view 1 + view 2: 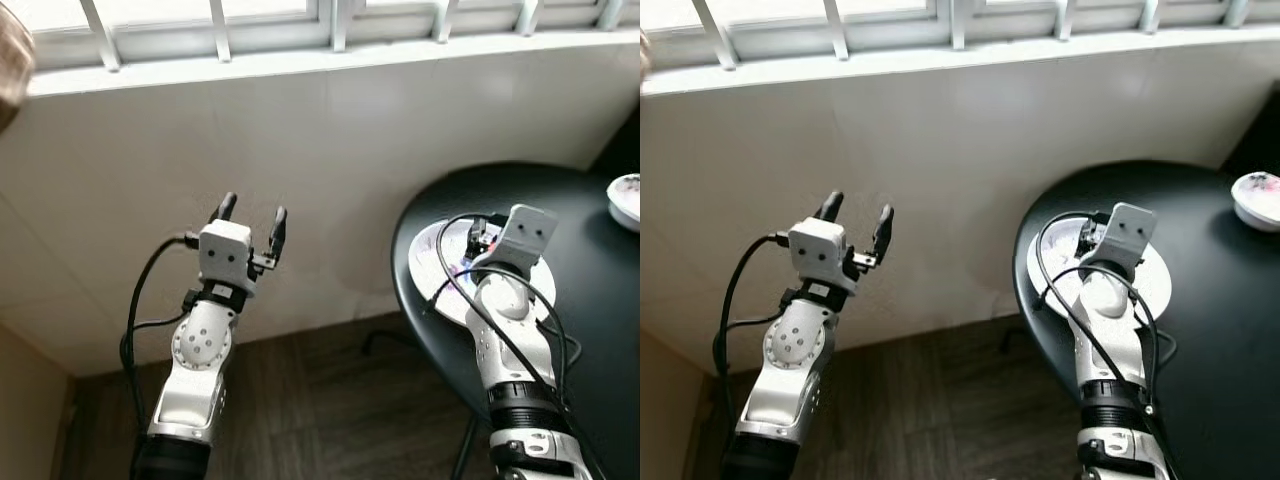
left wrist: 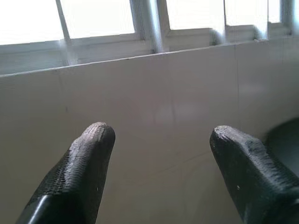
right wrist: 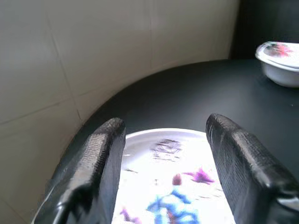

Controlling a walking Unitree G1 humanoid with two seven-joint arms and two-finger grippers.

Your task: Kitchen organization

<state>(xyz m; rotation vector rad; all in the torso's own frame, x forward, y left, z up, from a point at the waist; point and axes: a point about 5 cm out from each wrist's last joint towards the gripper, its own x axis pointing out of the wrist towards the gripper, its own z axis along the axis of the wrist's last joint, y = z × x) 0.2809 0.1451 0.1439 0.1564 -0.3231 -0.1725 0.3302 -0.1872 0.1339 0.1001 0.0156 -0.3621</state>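
A white plate with a blue and purple pattern lies near the left edge of the round black table. My right gripper hovers just above the plate, open, with a finger on each side and nothing between them. A small white bowl with a flowery rim stands at the table's far right. My left gripper is off to the left of the table. It is open and empty, and it points at the tiled wall.
A pale tiled wall runs behind, topped by a white sill and window bars. Dark wood floor lies between my arms. A blurred brown shape shows at the top left corner.
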